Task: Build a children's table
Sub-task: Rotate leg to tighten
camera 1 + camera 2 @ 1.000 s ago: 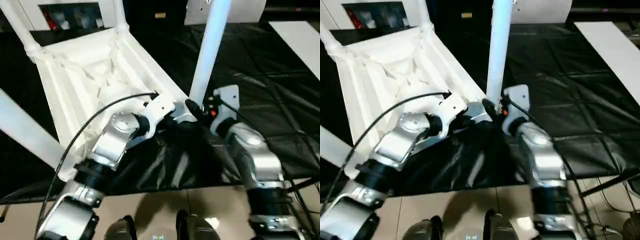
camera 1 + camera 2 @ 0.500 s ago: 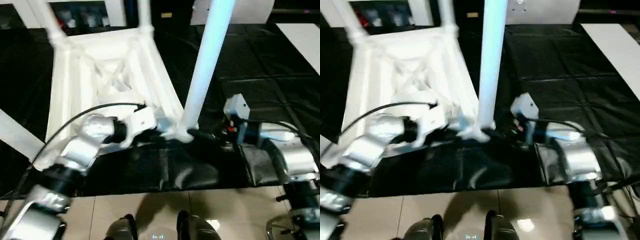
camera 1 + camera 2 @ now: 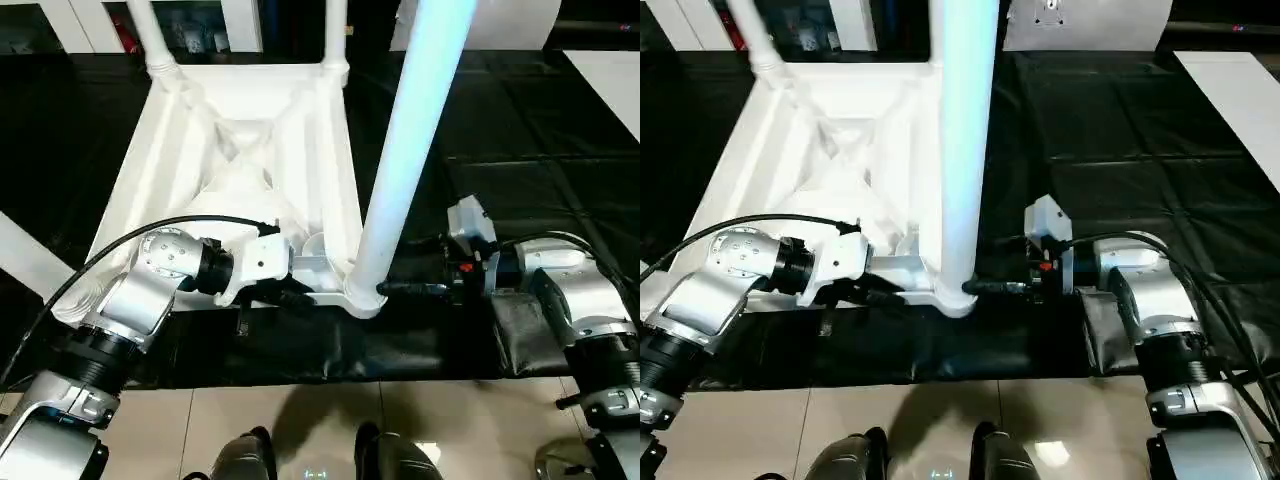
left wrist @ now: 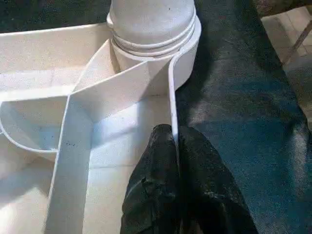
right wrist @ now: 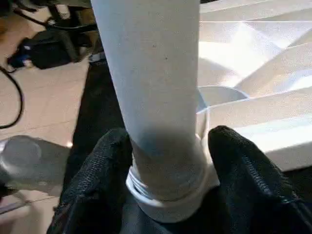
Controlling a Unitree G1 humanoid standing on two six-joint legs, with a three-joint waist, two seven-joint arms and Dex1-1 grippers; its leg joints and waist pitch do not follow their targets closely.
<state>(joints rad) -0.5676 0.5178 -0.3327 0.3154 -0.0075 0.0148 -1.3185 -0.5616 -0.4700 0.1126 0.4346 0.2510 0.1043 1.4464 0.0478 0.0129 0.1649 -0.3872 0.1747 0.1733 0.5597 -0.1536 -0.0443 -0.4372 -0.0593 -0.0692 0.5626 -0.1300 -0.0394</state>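
The children's table [image 3: 250,150] lies upside down on the black-covered work table [image 3: 520,130], its ribbed underside up, and since a second ago it has swung round from a skewed angle to sit nearly square to the robot, near edge along the work table's front. The left gripper [image 4: 174,146] is closed on the thin rim wall of the table top just beside the near corner socket [image 4: 153,44], one finger inside the rim and one outside. The right gripper [image 5: 165,161] has its fingers [image 5: 243,161] either side of the base of the near leg [image 3: 405,160], which now stands upright in that socket; whether they press it I cannot tell. Legs also rise from the far corners [image 3: 335,30]. The near leg looks seated, so this corner seems about done, and pushing it fully home or checking it is likely what remains here
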